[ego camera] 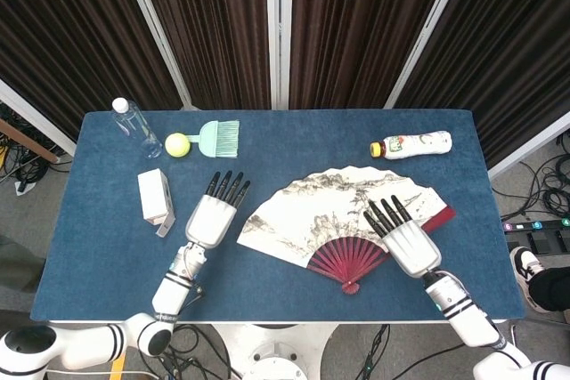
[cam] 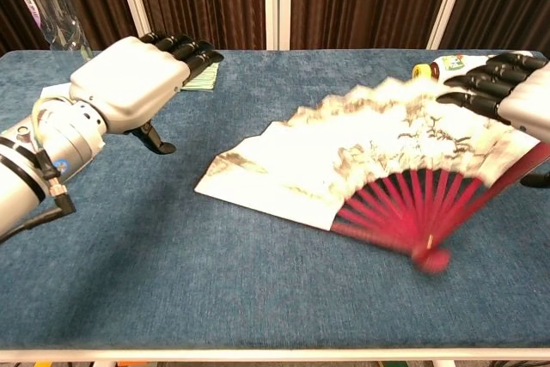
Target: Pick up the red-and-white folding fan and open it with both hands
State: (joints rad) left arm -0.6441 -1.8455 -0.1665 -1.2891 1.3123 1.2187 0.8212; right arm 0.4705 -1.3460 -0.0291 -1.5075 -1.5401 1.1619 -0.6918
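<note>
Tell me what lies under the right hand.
Under the right hand lies the right end of the opened fan, its paper leaf and red ribs. The hand touches neither it nor the table beneath.

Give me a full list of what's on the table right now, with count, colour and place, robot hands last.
folding fan: one, white leaf with red ribs, spread open, flat at centre-right
water bottle: one, clear, far left corner
ball: one, yellow, beside the brush
brush: one, pale green, far left-centre
box: one, white, left side
drink bottle: one, white with orange cap, lying far right
table: one, blue cloth top
left robot hand: white with black fingers, left of fan
right robot hand: white with black fingers, over the fan's right part
</note>
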